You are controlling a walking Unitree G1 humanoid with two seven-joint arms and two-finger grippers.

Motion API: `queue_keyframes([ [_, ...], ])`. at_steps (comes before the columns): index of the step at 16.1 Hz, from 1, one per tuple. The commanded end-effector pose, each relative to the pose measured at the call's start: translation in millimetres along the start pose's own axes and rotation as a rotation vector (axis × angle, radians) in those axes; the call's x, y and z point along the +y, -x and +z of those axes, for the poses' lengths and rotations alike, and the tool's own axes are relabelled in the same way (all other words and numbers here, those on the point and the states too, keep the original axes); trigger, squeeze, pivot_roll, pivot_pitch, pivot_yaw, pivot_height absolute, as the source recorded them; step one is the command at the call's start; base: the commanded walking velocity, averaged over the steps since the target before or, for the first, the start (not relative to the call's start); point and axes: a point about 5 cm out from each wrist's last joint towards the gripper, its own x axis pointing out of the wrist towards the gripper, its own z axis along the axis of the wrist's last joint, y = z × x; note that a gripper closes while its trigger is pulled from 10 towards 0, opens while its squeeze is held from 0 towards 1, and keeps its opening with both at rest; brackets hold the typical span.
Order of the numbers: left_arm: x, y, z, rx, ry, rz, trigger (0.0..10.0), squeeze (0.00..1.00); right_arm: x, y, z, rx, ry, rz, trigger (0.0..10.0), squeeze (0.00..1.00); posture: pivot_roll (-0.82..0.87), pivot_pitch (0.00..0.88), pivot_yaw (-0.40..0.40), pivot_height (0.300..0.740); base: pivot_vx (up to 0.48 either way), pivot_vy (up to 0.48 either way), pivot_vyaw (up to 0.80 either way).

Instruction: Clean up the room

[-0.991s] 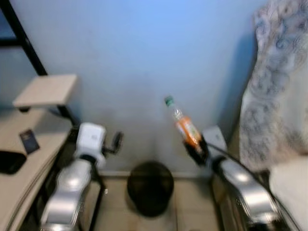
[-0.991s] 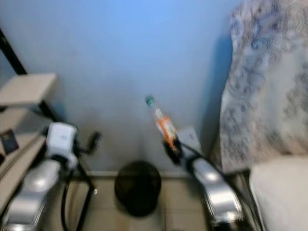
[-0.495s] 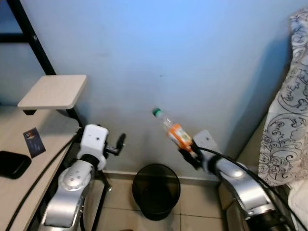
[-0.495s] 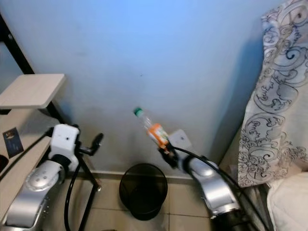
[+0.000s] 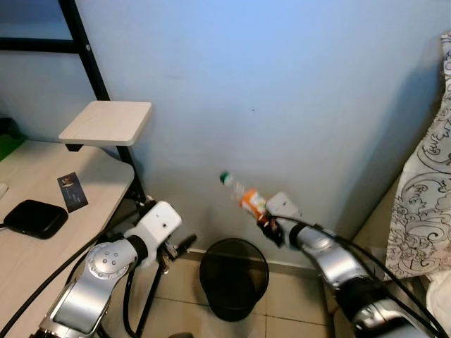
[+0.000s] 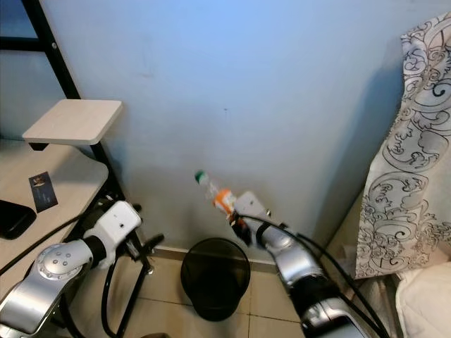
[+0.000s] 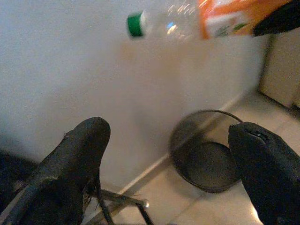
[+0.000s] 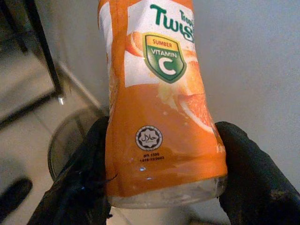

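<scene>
Pale blue wall point(image 5: 282, 77) ahead, tiled floor point(image 5: 296, 310) below, patterned curtain point(image 5: 430, 176) at the right edge. At the left, light wooden surface point(image 5: 28, 260) carrying a black pouch point(image 5: 33, 218) and a small dark card point(image 5: 70, 191), with a small wooden shelf point(image 5: 106, 121) on a black frame above it. Against the foot of the wall, a black mesh waste bin point(image 5: 234, 276), open-topped and seemingly holding nothing.

Right gripper point(image 5: 270, 229) raised before the wall, jaws closed on the base of an orange-labelled plastic bottle point(image 5: 243, 197); bottle tilted, green cap point(image 5: 225, 178) up and toward the left, body hanging in the air above the bin, roughly over its rim and toward the wall. In the right wrist view, black fingers point(image 8: 86, 173) pressing either side of the bottle's bottom end, bin rim visible beneath. Left gripper point(image 7: 168, 168) held low near the surface's legs, jaws spread wide and holding nothing, aimed at the bin.

Likely step: dropping the bottle into the bin. Risks from here, as a judgement: release while the bottle is tilted and off-centre, so a strike on the rim and a bounce onto the floor; light mesh bin tipped by a glancing hit; cap end knocking the wall close behind and deflecting the fall; grip only on the slick, tapered base, so a slip before the bottle is squarely over the opening.
</scene>
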Motion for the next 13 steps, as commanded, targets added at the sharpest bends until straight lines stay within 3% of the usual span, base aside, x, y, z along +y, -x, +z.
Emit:
queue_keyframes([
  [1,2.3,-0.1,1.8,0.033,-0.045,-0.053,10.0,0.00,-6.0,-4.8,7.5,-0.011,0.019,-0.054,10.0,0.00,0.11,0.000,0.025,0.740,0.000,0.000,0.00],
  [3,9.7,-5.8,1.9,0.061,-0.084,-0.080,10.0,0.00,-9.4,-10.5,12.0,0.007,0.029,-0.105,10.0,0.00,0.12,0.000,0.018,0.740,0.000,0.000,0.00],
  [6,20.5,-31.4,-4.5,0.101,-0.081,-0.080,10.0,0.00,-5.9,-15.9,17.1,0.013,0.042,-0.096,10.0,0.00,0.12,0.000,0.020,0.740,0.000,0.000,0.00],
  [9,18.7,-49.8,-19.2,0.139,-0.067,-0.096,10.0,0.00,0.3,-18.8,17.3,0.019,0.046,-0.083,10.0,0.00,0.12,0.000,0.021,0.740,0.000,0.000,0.00],
  [13,16.8,-41.4,-51.0,0.159,-0.059,-0.099,10.0,0.00,9.0,-21.3,21.5,-0.004,-0.015,-0.022,10.0,0.00,0.12,0.000,0.023,0.740,0.000,0.000,0.00],
])
